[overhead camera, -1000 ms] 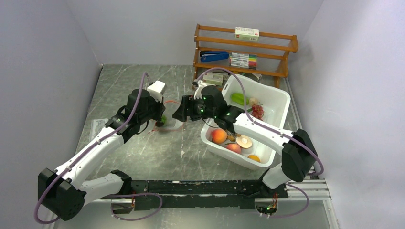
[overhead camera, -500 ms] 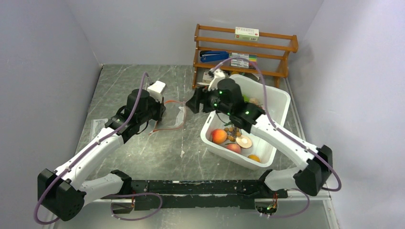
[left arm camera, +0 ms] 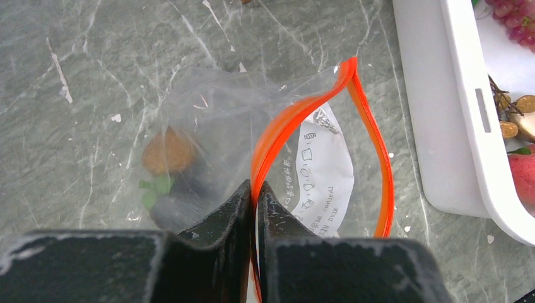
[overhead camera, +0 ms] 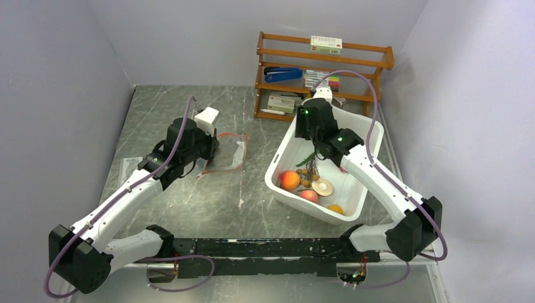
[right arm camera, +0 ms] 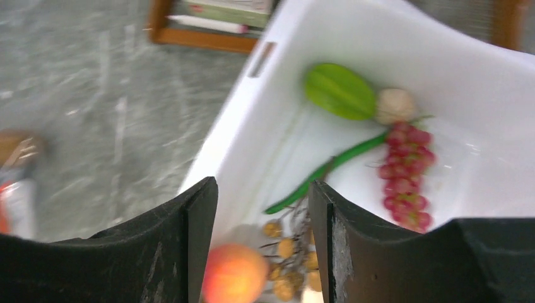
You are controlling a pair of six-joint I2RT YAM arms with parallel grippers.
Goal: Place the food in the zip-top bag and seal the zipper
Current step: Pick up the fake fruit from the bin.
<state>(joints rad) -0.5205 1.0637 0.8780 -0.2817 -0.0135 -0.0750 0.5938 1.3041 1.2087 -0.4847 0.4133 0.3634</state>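
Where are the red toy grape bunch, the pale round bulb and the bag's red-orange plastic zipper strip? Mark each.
red toy grape bunch (right arm camera: 405, 180), right wrist view, cluster's middle.
pale round bulb (right arm camera: 395, 105), right wrist view, its centre.
red-orange plastic zipper strip (left arm camera: 282, 124), left wrist view, left curved run.

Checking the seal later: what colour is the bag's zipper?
Red-orange zipper, clearest in the left wrist view.

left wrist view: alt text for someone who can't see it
The left gripper, black jaws shut, pinches the red-orange zipper strip of a clear crinkly plastic bag, its mouth gaping. A brown round toy food lies inside; a white plastic bin sits right.
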